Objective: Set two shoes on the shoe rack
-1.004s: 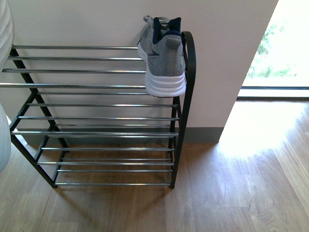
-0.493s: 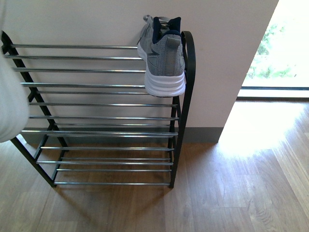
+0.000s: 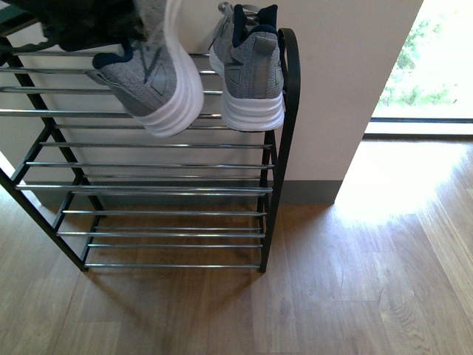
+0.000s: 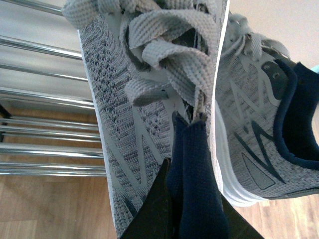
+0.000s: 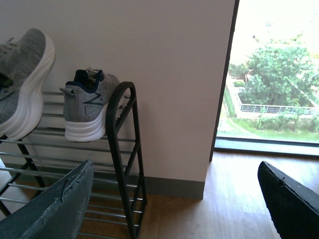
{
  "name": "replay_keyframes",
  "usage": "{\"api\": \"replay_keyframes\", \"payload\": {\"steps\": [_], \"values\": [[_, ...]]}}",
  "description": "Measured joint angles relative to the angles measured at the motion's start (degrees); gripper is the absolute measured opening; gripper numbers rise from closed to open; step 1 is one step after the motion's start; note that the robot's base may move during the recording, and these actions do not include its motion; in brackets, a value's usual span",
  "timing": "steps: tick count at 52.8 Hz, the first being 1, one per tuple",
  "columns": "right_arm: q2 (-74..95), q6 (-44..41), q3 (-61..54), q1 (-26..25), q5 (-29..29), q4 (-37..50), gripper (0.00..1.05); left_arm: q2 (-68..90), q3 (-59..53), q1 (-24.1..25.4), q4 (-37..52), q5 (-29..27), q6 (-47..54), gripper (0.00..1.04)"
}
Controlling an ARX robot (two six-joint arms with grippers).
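Swinging in from 9 o'clock, the second grey sneaker (image 3: 159, 81) now hangs tipped on its side over the top bars of the shoe rack (image 3: 162, 189). It is just beside the first grey sneaker (image 3: 251, 74), which sits at the rack's 3 o'clock end as before. The left gripper (image 4: 194, 214) pinches its dark blue lining. The right gripper (image 5: 174, 169) is spread wide and holds nothing. It looks like the sole must turn down before the shoe can rest.

The held sneaker (image 3: 155, 85) runs off the top edge; the shoe rack's (image 3: 287, 96) left end is cropped.
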Motion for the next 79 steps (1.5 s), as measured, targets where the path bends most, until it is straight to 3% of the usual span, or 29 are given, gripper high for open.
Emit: {"api": "replay_keyframes", "payload": {"steps": [39,59,67,79], "values": [[0.0,0.0,0.0,0.0,0.0,0.0,0.96,13.7,16.7,0.8,-8.8,0.9,2.5,0.02],[0.0,0.0,0.0,0.0,0.0,0.0,0.96,14.3,20.2,0.1,-9.5,-1.2,2.9,0.63],[0.0,0.0,0.0,0.0,0.0,0.0,0.96,8.4,15.7,-0.8,-5.6,-5.2,4.2,0.96],[0.0,0.0,0.0,0.0,0.0,0.0,0.96,-8.1,1.2,-5.0,4.1,-17.7,8.5,0.95]]}}
